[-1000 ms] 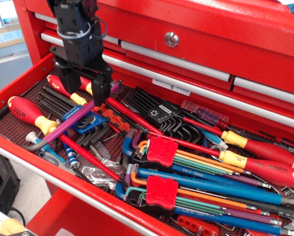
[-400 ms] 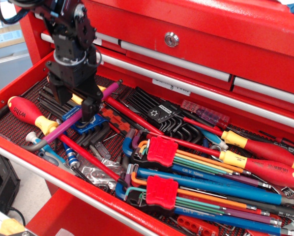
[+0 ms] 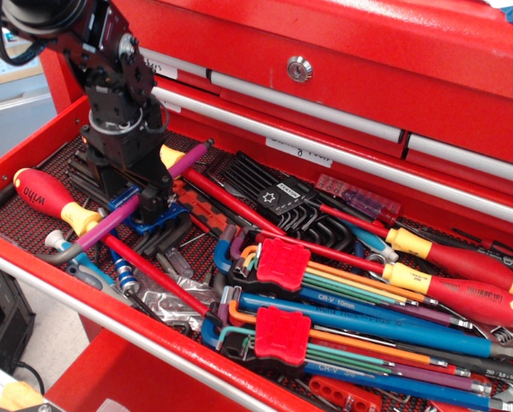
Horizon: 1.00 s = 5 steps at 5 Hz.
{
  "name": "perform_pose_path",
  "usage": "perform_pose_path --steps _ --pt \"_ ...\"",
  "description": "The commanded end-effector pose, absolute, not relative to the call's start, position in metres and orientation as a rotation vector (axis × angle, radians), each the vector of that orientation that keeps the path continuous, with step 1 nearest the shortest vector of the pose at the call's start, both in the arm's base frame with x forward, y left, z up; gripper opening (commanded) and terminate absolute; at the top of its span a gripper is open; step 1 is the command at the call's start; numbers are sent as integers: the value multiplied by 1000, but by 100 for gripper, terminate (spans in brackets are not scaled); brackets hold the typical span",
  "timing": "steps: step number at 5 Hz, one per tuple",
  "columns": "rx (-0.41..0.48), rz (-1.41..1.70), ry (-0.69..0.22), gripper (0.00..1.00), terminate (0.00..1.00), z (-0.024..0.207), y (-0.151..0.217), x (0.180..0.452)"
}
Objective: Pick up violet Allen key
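a: where's the gripper (image 3: 141,199)?

b: low in the open drawer (image 3: 16,154), jaws apart, straddling the violet allen key (image 3: 119,215), which lies diagonally across the left end on other tools.

a: so what step?

b: grasping, i'd say. next it should close on the shaft, then lift.

a: obstacles?

b: the yellow-and-red screwdriver (image 3: 55,199) lies just beside, and a blue key holder (image 3: 149,216) sits beneath.

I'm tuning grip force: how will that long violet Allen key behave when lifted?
The violet Allen key looks like a thin rigid rod, so probably stiff and light. Its smooth shaft may slip or pivot in the gripper. Its grey bend lies among the screwdrivers, so it could snag.
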<state>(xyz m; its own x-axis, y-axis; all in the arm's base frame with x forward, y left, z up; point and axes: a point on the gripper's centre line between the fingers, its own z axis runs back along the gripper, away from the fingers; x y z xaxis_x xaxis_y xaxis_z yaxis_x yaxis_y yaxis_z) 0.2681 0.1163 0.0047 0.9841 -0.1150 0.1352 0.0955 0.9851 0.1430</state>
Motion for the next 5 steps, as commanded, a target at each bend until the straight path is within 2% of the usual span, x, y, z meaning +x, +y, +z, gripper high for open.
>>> perform_pose_path --steps 1,2,3,4,5 --pt "167 -108 -171 0 0 12 115 267" --pt "156 -132 -140 0 0 18 114 268" --pt "175 -135 -97 0 0 37 114 266" --pt "203 -160 -77 0 0 60 117 264" --pt "219 -192 -58 0 0 94 121 261"
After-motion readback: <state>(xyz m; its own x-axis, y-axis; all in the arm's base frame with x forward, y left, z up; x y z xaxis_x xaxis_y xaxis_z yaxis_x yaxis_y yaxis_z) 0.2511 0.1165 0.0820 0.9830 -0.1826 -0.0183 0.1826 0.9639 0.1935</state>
